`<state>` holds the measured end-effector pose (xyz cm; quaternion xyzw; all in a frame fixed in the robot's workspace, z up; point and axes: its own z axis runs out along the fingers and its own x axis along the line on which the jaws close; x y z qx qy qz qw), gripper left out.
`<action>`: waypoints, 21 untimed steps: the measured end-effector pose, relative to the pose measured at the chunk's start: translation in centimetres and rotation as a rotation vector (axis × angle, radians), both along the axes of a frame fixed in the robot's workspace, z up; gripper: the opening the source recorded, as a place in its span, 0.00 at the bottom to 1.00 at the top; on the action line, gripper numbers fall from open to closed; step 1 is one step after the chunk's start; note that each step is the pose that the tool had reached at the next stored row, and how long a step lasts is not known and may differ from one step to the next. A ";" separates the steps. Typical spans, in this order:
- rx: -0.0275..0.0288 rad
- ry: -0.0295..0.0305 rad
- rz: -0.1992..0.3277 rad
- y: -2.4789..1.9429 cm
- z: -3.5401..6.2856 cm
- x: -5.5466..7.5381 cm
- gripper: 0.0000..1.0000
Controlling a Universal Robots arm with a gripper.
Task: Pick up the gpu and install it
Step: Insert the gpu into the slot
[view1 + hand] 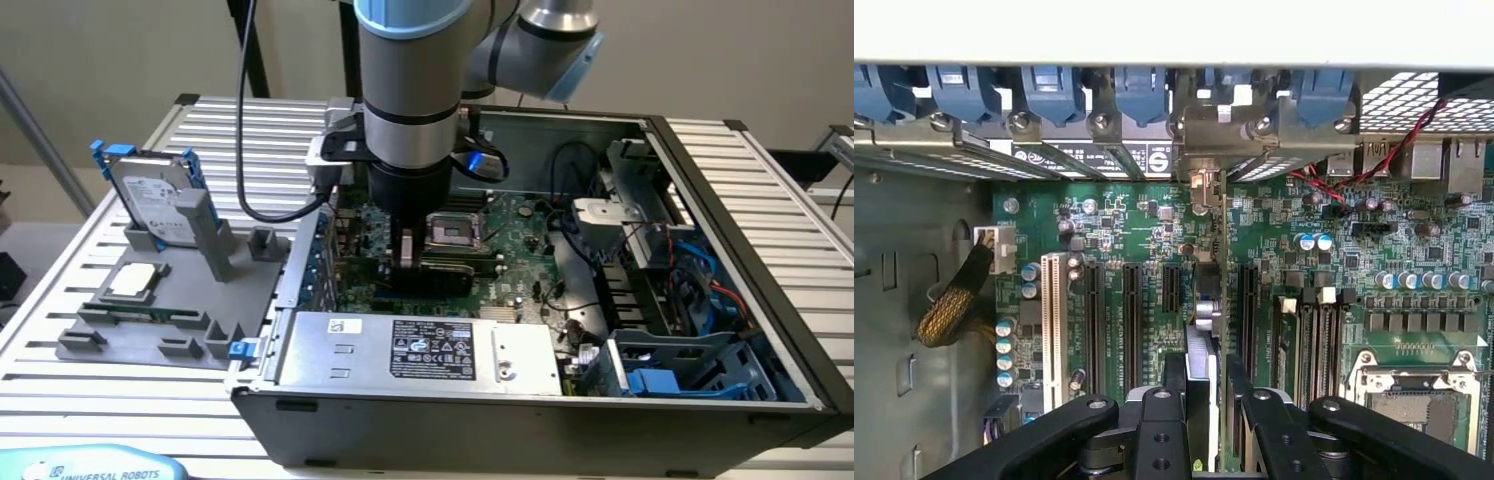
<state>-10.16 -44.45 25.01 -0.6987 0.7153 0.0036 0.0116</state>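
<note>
My gripper point(416, 258) is down inside the open computer case point(747, 250), over the green motherboard point(514, 225). It is shut on the gpu point(435, 278), which shows as a black block under the fingers. In the wrist view the gpu point(1201, 315) stands on edge between my fingertips point(1176, 378), a thin card running away from the gripper point(1200, 388). Its silver end bracket point(1201, 135) sits at the case's rear wall, in line with the row of black expansion slots point(1094, 320). Whether the card's edge is seated in a slot I cannot tell.
On the exterior view's left, a grey fixture point(160, 335) holds a silver hard drive with blue rails point(154, 195) and a square chip point(134, 280). The power supply point(420, 350) fills the case's near side. The processor socket point(457, 232) lies near the exterior view's middle; cables point(581, 215) and a blue drive cage point(667, 375) lie on the exterior view's right.
</note>
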 end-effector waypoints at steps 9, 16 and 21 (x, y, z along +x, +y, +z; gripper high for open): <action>-0.0006 0.0004 0.000 0.19 0.02 -0.2 0.26; -0.0002 0.0000 0.000 0.22 -0.15 -0.3 0.26; -0.0007 0.0000 0.000 0.22 -0.53 -0.3 0.26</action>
